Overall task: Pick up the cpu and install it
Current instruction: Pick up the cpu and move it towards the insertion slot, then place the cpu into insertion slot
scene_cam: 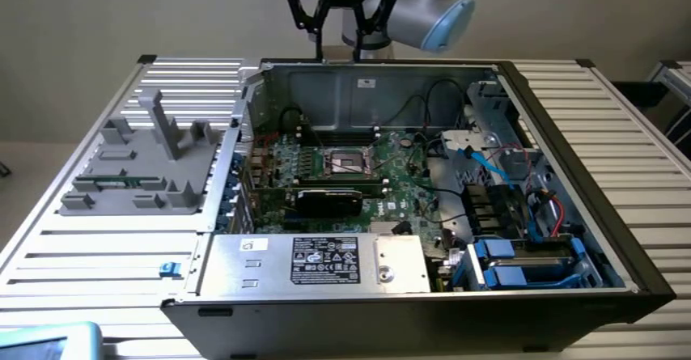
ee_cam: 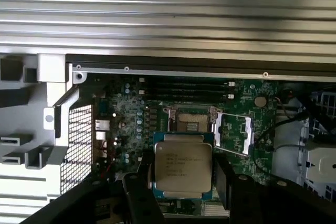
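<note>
Slatted metal tabletop (scene_cam: 604, 133) carries an open computer case (scene_cam: 432, 319), lid off, interior facing up. Contents of the case: silver power supply (scene_cam: 324, 263) with a label along the near wall, blue-tabbed drive cage (scene_cam: 529, 263) at the exterior view's right, green motherboard (scene_cam: 405, 194) on the floor of the case with a black card (scene_cam: 329, 200) standing on it. Beside the case, at the exterior view's left, is a grey parts holder (scene_cam: 141, 174); one slot holds a thin green strip, probably a memory stick (scene_cam: 112, 184). The socket (ee_cam: 188, 120) sits mid-board, looks empty, with its metal frame (ee_cam: 233, 132) swung open to one side. The gripper (scene_cam: 340, 32) hangs high over the rear wall of the case. The cpu (ee_cam: 182, 166) is clamped in the jaws, one dark finger on each of two opposite edges, silver printed lid facing the wrist camera. It is in the air, well apart from the socket. Judgement: the part is light, flat and stiff; the metal lid is smooth, so a grip on the edges is right and a slip is possible if it is loose. The contact face on the underside and the socket's pin field are likely fragile, so tilt or sideways scrape at seating is the main risk.
</note>
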Available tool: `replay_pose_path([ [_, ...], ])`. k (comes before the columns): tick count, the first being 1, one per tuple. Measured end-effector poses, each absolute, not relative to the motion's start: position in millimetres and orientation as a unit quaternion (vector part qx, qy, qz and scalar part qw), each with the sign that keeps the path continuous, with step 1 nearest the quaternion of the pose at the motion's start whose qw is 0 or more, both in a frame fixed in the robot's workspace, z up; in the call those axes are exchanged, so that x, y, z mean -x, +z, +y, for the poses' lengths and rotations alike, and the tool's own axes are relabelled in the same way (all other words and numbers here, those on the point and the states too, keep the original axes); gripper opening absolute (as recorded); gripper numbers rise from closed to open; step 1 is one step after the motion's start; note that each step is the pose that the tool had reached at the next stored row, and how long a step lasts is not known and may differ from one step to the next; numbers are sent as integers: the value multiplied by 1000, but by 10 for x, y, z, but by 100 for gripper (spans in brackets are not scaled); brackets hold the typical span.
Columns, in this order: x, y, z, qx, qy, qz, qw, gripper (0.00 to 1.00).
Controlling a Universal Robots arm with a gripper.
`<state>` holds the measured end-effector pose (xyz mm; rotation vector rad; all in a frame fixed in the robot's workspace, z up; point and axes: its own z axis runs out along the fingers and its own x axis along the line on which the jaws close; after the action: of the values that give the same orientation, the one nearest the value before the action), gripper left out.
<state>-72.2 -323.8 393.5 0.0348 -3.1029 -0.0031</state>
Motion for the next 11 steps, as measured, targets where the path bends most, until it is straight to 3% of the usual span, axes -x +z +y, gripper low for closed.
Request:
replay_pose_path([
  [11, 668, 3925, -3210, -10, -1, -1000, 19, 56],
])
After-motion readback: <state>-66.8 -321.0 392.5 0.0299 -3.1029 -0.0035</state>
